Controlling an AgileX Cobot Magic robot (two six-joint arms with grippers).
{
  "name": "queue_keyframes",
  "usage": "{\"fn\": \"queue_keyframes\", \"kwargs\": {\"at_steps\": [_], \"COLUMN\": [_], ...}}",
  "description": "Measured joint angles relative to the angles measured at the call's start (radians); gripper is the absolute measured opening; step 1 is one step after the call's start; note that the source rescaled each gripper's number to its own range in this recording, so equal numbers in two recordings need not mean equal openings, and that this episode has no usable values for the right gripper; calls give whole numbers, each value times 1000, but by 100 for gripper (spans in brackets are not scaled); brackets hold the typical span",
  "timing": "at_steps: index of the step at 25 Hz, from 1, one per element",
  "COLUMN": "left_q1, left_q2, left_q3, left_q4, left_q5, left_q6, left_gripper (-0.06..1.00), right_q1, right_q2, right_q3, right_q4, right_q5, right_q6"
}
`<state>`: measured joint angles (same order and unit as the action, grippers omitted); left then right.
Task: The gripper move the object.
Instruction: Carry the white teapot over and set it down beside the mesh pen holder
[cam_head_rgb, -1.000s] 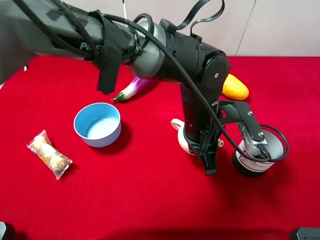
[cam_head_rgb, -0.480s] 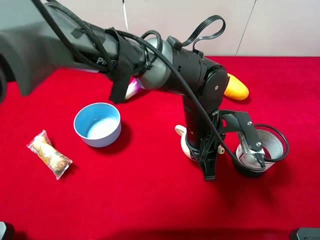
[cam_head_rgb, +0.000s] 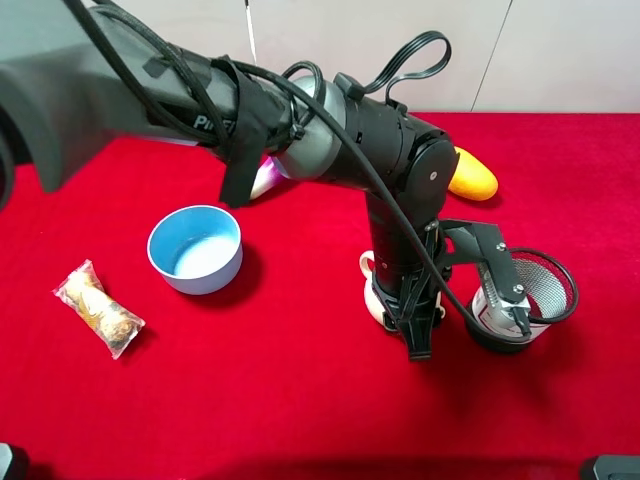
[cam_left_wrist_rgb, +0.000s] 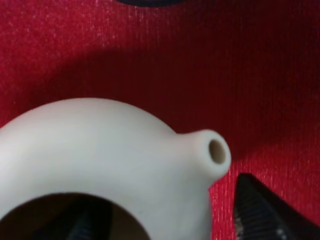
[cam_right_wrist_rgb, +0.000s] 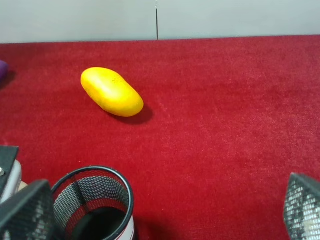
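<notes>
A table is covered in bright red cloth (cam_head_rgb: 300, 400), finely ribbed up close, and stands against a plain pale grey wall (cam_head_rgb: 560, 50) with one thin vertical seam. Seen from above, a thick dark grey and black arm (cam_head_rgb: 330, 130), hung with cables and black tape, reaches in from the upper left and bends straight down right of centre. Its left gripper (cam_head_rgb: 415, 335) points down at a small cream-white teapot (cam_head_rgb: 377, 300). The teapot sits upright and lidless on the cloth, between a light blue bowl (cam_head_rgb: 195, 248) well off to its left and a black wire-mesh cup (cam_head_rgb: 545, 285) near on its right. The wrist camera shows the jaws parted astride the pot's wall. The inner finger (cam_left_wrist_rgb: 85, 225) is a dark blur inside the open mouth, and the ribbed outer finger (cam_left_wrist_rgb: 260, 210) stands outside just beside the short spout (cam_left_wrist_rgb: 215, 155). A strip of red cloth shows between that finger and the pot, so nothing is clamped. A clear-wrapped snack packet (cam_head_rgb: 98, 308) lies near the left edge, a yellow mango (cam_head_rgb: 472, 175) lies toward the wall, and a purple vegetable (cam_head_rgb: 262, 180) is mostly hidden under the arm. The right gripper (cam_right_wrist_rgb: 164, 207) stands wide, its two mesh-textured fingertips far apart, holding nothing, over the cloth near the mesh cup
</notes>
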<state>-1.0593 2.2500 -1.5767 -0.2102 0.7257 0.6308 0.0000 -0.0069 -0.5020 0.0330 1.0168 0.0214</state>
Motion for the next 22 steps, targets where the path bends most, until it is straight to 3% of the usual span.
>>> {"fn": "queue_keyframes", "kwargs": {"at_steps": [5, 15, 22], "left_q1": [0, 0, 0], "left_q2": [-1, -60, -146], "left_q3": [0, 0, 0], "left_q4": [0, 0, 61], "left_q5": [0, 57, 128], "left_q6": [0, 0, -84], "left_gripper": [52, 53, 55], "right_q1": [0, 0, 0], "right_q2": [0, 0, 0], "right_q3": [0, 0, 0], "right_q4": [0, 0, 0], "right_q5": [0, 0, 0], "right_q6": [0, 0, 0]}}
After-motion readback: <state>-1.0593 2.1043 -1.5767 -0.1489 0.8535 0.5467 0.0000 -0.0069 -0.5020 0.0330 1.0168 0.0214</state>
